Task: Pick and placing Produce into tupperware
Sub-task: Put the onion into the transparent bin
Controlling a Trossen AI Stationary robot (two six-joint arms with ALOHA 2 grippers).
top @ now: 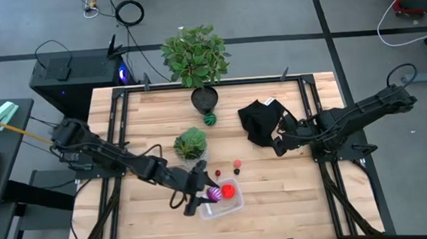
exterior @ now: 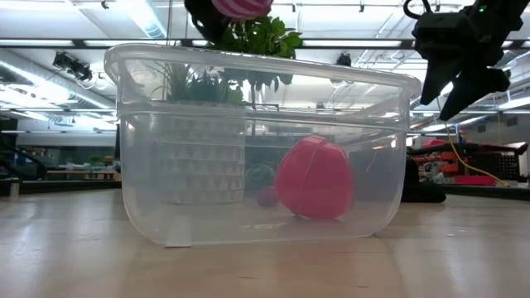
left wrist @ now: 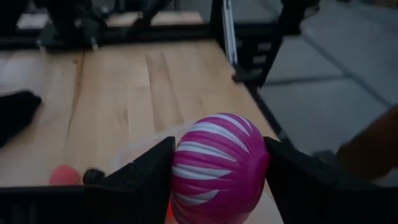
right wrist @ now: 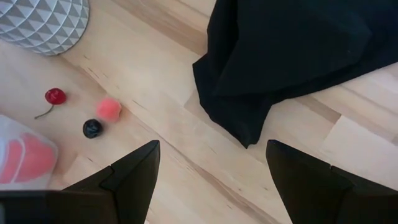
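- Left gripper [left wrist: 217, 180], clenched on the purple striped ball [left wrist: 219, 167], hovers over the clear tub [exterior: 265, 149]; placing step.
- Next move: lower, release beside the red piece [exterior: 315, 178].
- Right gripper [right wrist: 211, 180] waits, fingers spread, near the black cloth [right wrist: 298, 56].

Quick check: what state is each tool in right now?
Left tool: shut on the pink striped ball, above the tupperware.
Right tool: open, empty, near the black cloth.

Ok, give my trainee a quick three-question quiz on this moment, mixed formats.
1. True or false: the left gripper is shut on the striped purple ball.
2. What already lies in the clear tub? A) a red piece B) a cherry C) nothing
3. Fill in: the right gripper hangs open beside the black ____.

Key: 1 true; 2 A, the red piece; 3 cloth.
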